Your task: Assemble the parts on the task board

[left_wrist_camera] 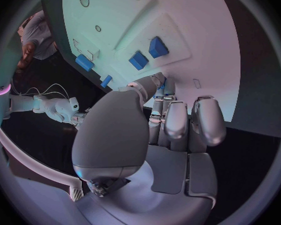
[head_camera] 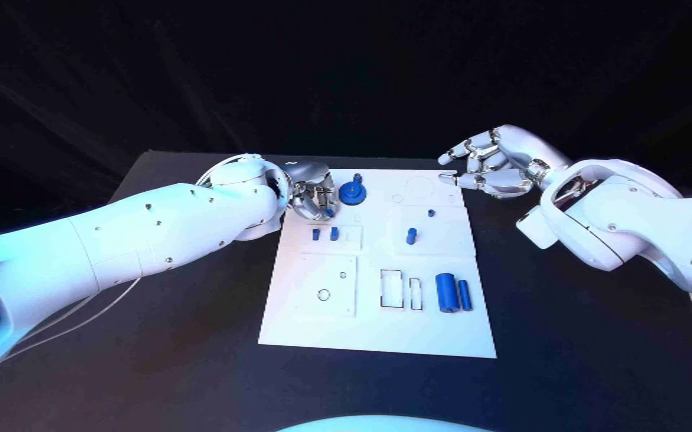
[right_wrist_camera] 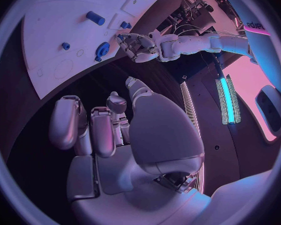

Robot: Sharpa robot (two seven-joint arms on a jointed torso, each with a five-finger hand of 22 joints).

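Observation:
The white task board (head_camera: 335,307) lies in the middle of the black table. A round blue part (head_camera: 352,192) stands near its far left corner, and my left hand (head_camera: 307,197) hovers right beside it with fingers curled in. A sliver of blue (left_wrist_camera: 162,83) shows at those fingertips (left_wrist_camera: 158,80); whether it is held I cannot tell. Two small blue parts (head_camera: 325,235) sit just in front of that hand, another (head_camera: 413,235) mid-board, and two blue cylinders (head_camera: 453,294) at the near right. My right hand (head_camera: 488,167) hangs over the far right corner, fingers apart and holding nothing.
Empty cut-outs (head_camera: 391,288) and a small hole (head_camera: 323,295) mark the board's near half. Bare black table (head_camera: 577,352) flanks the board on both sides. In the right wrist view the left hand (right_wrist_camera: 140,45) and the round part (right_wrist_camera: 102,50) stand slightly apart.

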